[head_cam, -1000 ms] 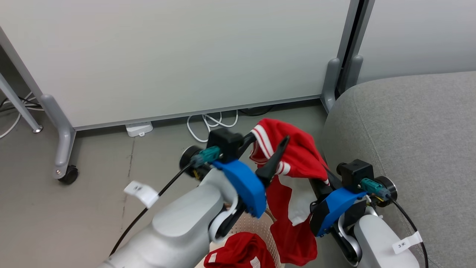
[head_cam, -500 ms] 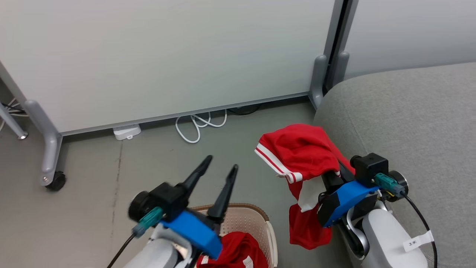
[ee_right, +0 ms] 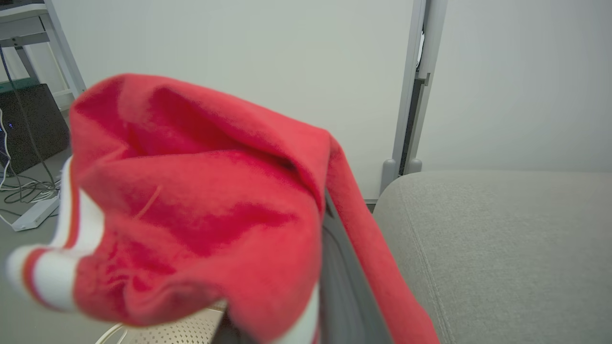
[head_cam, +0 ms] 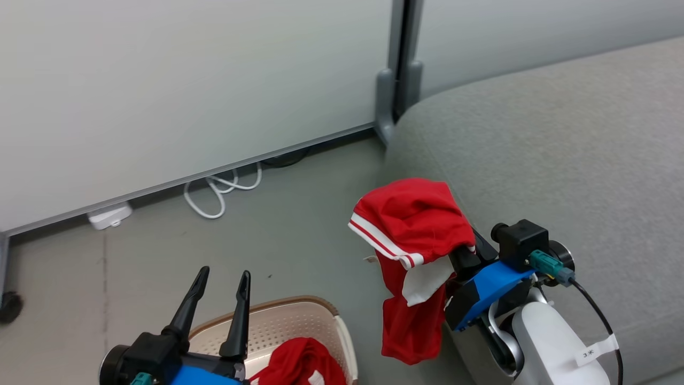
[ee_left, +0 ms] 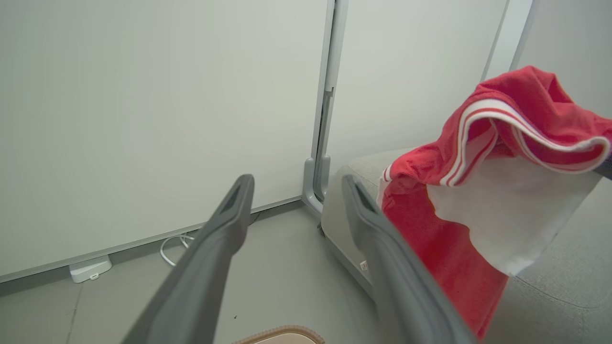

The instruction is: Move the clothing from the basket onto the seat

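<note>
A red garment with white stripes (head_cam: 411, 224) hangs off the floor, draped over my right gripper (head_cam: 464, 255), which is shut on it; the cloth hides the fingertips. In the right wrist view the garment (ee_right: 191, 205) covers the fingers (ee_right: 340, 286). It hangs beside the grey seat's (head_cam: 561, 149) rounded left corner. My left gripper (head_cam: 223, 272) stands open and holds nothing, above the cream basket's (head_cam: 299, 302) far rim. A second red garment (head_cam: 299, 363) lies in the basket. The left wrist view shows the open left gripper (ee_left: 296, 187), the hanging garment (ee_left: 478, 200) and the seat (ee_left: 564, 286).
White partition panels (head_cam: 187, 80) stand behind on a grey post foot (head_cam: 386, 101) by the seat's corner. A white cable (head_cam: 219, 190) and a small white box (head_cam: 109, 215) lie on the floor. A caster (head_cam: 9, 307) sits at the left edge.
The head camera has swung right. My left gripper has drawn back from the hanging garment and down to the basket, still open. The right gripper keeps the garment.
</note>
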Available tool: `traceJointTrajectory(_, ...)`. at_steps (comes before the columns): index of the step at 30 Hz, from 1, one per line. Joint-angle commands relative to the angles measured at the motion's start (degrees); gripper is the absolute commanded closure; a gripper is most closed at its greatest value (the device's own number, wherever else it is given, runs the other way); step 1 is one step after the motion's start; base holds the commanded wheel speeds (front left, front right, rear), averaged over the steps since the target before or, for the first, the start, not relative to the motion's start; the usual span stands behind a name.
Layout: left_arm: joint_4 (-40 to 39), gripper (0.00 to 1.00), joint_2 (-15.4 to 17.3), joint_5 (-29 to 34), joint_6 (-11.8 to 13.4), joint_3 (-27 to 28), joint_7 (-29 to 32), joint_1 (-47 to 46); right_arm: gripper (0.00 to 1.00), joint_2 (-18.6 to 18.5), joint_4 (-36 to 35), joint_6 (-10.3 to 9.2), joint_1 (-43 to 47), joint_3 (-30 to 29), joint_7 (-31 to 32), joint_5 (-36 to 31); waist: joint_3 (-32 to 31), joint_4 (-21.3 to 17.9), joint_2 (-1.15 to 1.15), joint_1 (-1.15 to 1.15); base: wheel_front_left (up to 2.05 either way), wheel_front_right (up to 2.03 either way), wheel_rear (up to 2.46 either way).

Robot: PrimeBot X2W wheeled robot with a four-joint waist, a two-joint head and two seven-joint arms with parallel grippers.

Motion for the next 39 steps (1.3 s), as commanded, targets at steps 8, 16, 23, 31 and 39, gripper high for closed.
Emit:
traceJointTrajectory(8, -0.49, 0.0, -3.19, 4.71, -2.68, 5.61, -0.26, 2.35, 1.0, -0.17, -1.86, 0.03, 1.32, 0.21, -0.53, 1.3, 2.35, -8.78, 0.0, 0.0, 0.0, 0.0, 0.0)
traceJointTrajectory(16, -0.22, 0.0, -4.21, 7.15, -4.15, 7.29, -0.26, 0.84, 1.0, -0.16, -2.96, 0.03, 2.03, -0.07, -1.2, 2.49, 4.1, -12.96, 0.0, 0.0, 0.0, 0.0, 0.0)
traceJointTrajectory(23, 0.15, 0.0, -4.48, 8.18, -4.49, 7.39, -0.26, -0.07, 1.0, -0.15, -3.21, 0.03, 1.84, 0.07, -1.59, 2.93, 5.3, -14.19, 0.0, 0.0, 0.0, 0.0, 0.0)
traceJointTrajectory(31, -0.13, 0.0, -3.98, 8.75, -4.68, 6.8, -0.26, -0.81, 1.0, -0.16, -3.08, 0.03, -0.97, -1.26, -2.28, 3.1, 6.81, -13.84, 0.0, 0.0, 0.0, 0.0, 0.0)
traceJointTrajectory(39, -2.76, 0.0, -1.89, 9.01, -4.66, 6.19, -0.25, -4.83, 1.0, -0.17, -2.25, 0.03, -12.42, -9.47, -1.87, 2.09, 14.49, -11.64, 0.0, 0.0, 0.0, 0.0, 0.0)
